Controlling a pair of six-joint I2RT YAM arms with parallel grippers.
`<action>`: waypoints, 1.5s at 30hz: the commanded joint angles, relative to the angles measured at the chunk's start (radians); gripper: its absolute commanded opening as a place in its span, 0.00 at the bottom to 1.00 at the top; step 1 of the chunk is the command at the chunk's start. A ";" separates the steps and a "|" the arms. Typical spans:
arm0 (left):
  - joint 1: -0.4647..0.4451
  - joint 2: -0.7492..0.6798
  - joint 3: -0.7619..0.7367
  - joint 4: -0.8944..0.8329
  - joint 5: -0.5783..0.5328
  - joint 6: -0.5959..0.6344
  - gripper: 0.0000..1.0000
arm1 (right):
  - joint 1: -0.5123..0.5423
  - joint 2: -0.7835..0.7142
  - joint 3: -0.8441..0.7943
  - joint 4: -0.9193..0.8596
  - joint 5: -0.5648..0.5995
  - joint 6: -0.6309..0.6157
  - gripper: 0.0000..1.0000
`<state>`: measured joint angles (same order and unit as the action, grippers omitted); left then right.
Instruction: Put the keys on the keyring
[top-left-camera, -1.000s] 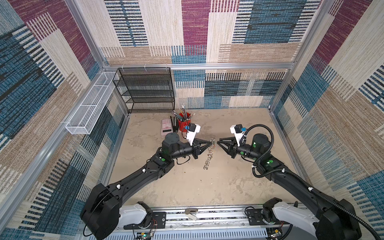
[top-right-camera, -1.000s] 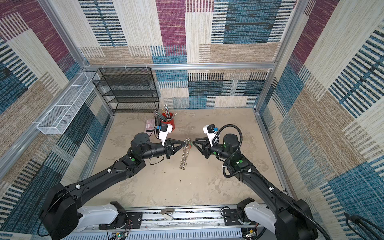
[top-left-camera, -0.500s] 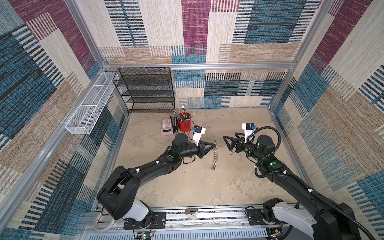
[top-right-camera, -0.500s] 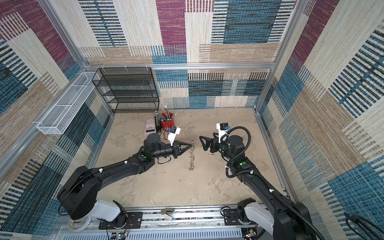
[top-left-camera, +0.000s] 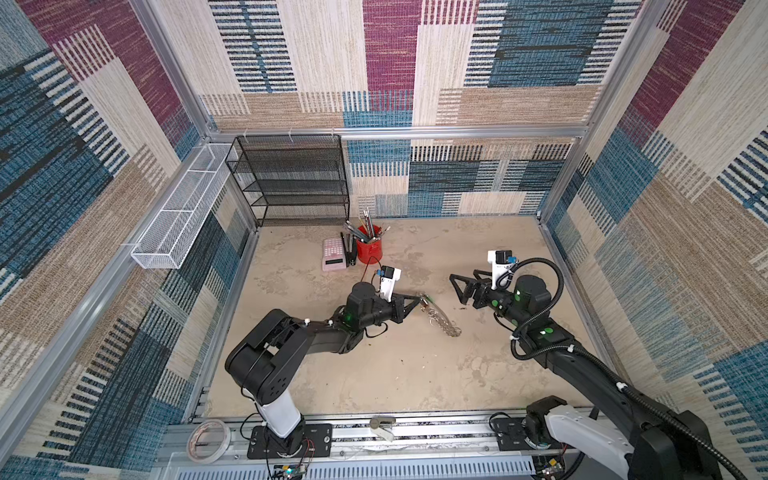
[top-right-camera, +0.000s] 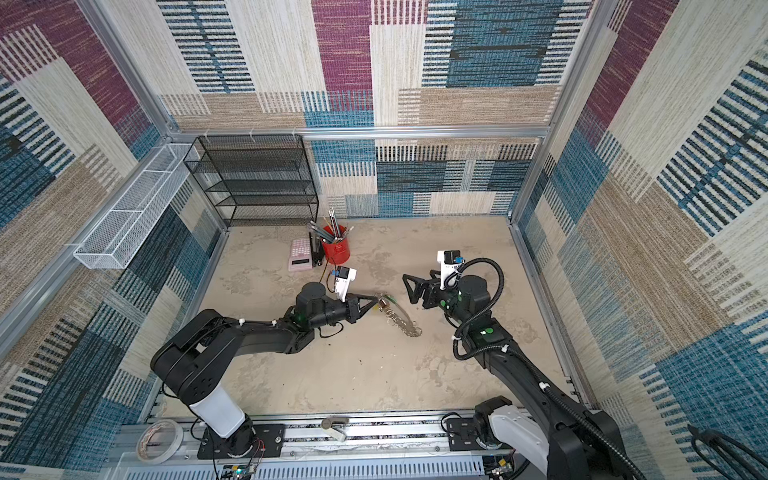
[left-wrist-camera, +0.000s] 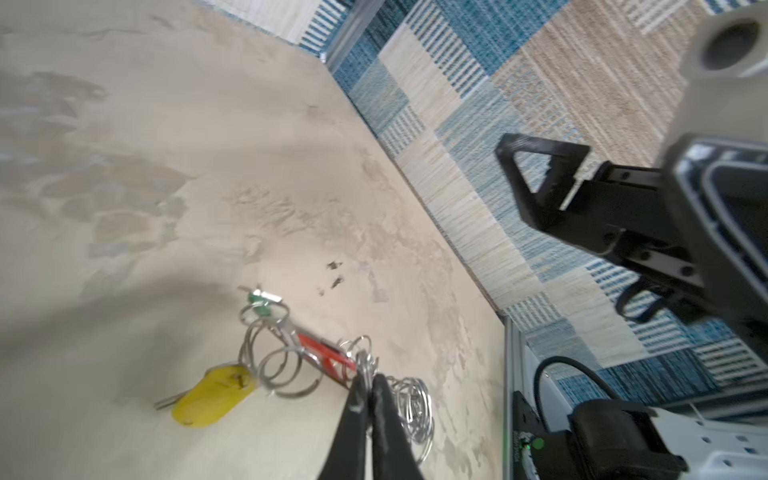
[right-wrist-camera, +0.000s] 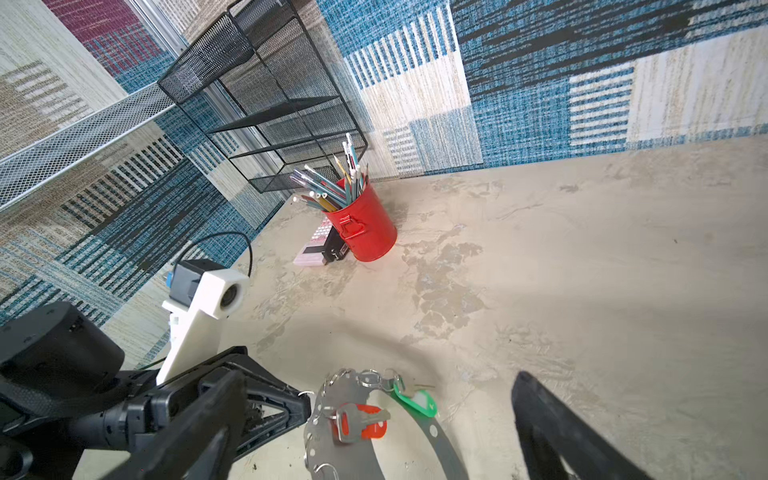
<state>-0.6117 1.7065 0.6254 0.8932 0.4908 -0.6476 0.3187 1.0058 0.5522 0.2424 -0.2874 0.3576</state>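
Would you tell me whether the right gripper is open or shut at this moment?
Open: in both top views the right gripper shows its jaws wide apart, with nothing held between them.

Mottled beige tabletop (top-left-camera: 374, 374) — far left, a black mesh rack (top-left-camera: 291, 183), red pencil cup (top-left-camera: 369, 249) and pink calculator (top-left-camera: 334, 254); mid-table, the keyring (top-left-camera: 442, 322) with tagged keys (right-wrist-camera: 359, 419).
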 joint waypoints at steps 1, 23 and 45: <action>0.022 -0.027 -0.062 0.087 -0.088 -0.040 0.18 | -0.001 -0.002 -0.003 0.035 0.003 0.006 0.99; 0.315 -0.607 -0.012 -0.812 -1.238 0.385 0.99 | -0.041 0.126 -0.070 0.207 0.800 -0.072 1.00; 0.593 -0.182 -0.198 -0.113 -0.747 0.606 0.99 | -0.321 0.518 -0.342 1.037 0.350 -0.356 1.00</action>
<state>-0.0330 1.5246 0.3988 0.8211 -0.3069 -0.0467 0.0193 1.5074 0.2276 1.1625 0.2363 -0.0002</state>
